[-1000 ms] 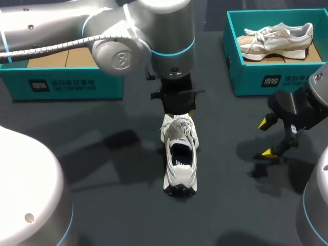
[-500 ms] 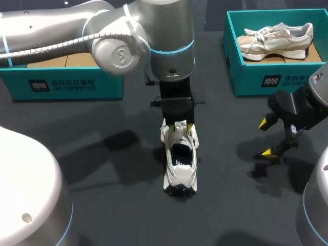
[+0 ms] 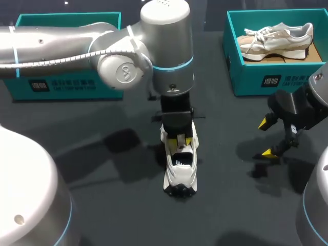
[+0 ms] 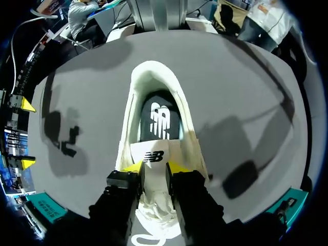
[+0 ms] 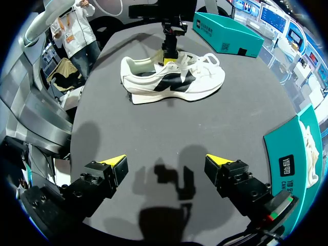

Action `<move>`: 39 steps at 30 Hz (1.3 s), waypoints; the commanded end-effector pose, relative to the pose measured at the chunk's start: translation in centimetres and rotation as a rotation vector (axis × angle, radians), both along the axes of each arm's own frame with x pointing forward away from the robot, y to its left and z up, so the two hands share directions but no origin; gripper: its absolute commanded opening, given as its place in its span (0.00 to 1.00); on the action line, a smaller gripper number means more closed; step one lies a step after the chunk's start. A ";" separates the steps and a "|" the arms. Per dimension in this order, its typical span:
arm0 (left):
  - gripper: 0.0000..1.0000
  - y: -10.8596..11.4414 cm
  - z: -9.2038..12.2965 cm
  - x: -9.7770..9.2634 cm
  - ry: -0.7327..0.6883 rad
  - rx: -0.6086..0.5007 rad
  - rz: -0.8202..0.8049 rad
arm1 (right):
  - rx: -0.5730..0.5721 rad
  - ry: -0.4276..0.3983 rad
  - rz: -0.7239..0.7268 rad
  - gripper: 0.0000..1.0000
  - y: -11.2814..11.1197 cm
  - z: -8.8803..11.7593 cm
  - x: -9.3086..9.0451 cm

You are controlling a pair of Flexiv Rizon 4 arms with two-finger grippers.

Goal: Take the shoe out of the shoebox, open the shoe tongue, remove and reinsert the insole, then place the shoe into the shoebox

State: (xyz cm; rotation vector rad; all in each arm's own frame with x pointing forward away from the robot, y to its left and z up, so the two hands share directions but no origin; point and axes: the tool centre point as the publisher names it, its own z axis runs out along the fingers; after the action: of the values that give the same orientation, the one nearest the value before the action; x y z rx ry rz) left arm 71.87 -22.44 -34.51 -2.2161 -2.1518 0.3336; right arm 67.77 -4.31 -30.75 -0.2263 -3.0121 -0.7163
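Observation:
A white shoe (image 3: 179,166) with dark side panels lies on the dark table, its heel toward the near edge. My left gripper (image 3: 180,139) stands over the laces, and its yellow-tipped fingers (image 4: 132,167) press the white tongue (image 4: 154,155) from both sides. The dark insole (image 4: 160,120) shows inside the shoe's opening ahead of the fingers. The right wrist view has the shoe (image 5: 171,82) side-on, far ahead, with the left gripper (image 5: 171,54) on it. My right gripper (image 3: 268,137) hangs wide open over bare table to the shoe's right, holding nothing (image 5: 166,164).
A teal shoebox (image 3: 256,77) at the back right holds a second, beige-and-white shoe (image 3: 277,37). Another teal box (image 3: 61,84) stands at the back left, partly behind my left arm. Bare table lies around the shoe and between the two grippers.
My left gripper has come down from above the laces toward the shoe's opening, and its fingers have narrowed onto the tongue. The right arm has not moved.

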 end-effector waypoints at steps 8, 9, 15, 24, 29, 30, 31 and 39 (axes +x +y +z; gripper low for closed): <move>0.27 -0.2 -0.6 -1.2 -0.003 0.003 -0.011 | -0.003 -0.002 -0.002 1.00 0.0 0.0 -0.2; 0.27 -0.3 -1.0 -1.3 0.011 0.005 -0.021 | -0.003 -0.002 -0.002 1.00 0.0 0.0 -0.2; 0.27 0.8 0.7 -1.7 -0.005 -0.029 0.002 | -0.003 -0.002 -0.002 1.00 0.0 0.0 -0.2; 0.60 2.7 6.2 -2.3 -0.039 -0.077 0.190 | -0.003 -0.002 -0.002 1.00 0.0 0.0 -0.2; 1.00 2.9 8.0 -2.2 -0.022 -0.057 0.366 | -0.003 -0.002 -0.002 1.00 0.0 0.0 -0.2; 1.00 2.9 8.0 -2.2 -0.022 -0.057 0.366 | -0.003 -0.002 -0.002 1.00 0.0 0.0 -0.2; 1.00 2.9 8.0 -2.2 -0.022 -0.057 0.366 | -0.003 -0.002 -0.002 1.00 0.0 0.0 -0.2; 1.00 3.1 8.0 -3.4 -0.005 -0.043 0.505 | -0.003 -0.002 -0.002 1.00 0.0 0.0 -0.2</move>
State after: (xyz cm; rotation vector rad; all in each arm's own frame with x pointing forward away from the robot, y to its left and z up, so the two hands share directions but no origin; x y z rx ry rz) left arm 69.30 -19.48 -26.42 -1.7988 -2.6023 0.3918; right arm 67.77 -4.32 -30.75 -0.2263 -3.0122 -0.7163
